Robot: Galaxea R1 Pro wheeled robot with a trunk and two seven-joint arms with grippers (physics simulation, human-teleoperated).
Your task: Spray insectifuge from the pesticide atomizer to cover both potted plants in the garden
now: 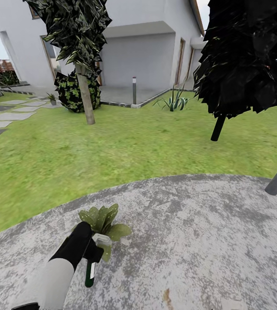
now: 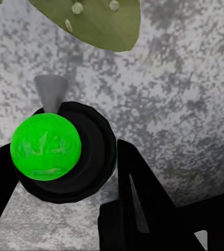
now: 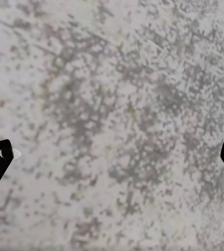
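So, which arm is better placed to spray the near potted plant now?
Left. The left gripper already holds the pesticide atomizer right beside the potted plant; the right gripper faces bare patio.

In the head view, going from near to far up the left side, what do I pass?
left gripper holding the pesticide atomizer → potted plant on the patio → lawn → tree trunk → second potted plant → house

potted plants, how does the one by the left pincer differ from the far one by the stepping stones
The near green-leaved potted plant stands on the round grey speckled patio, looks large, sits beside the left pincer. The far small grey-potted plant stands beside the pale stepping stones, tiny in view, untouched. Both are low rosettes.
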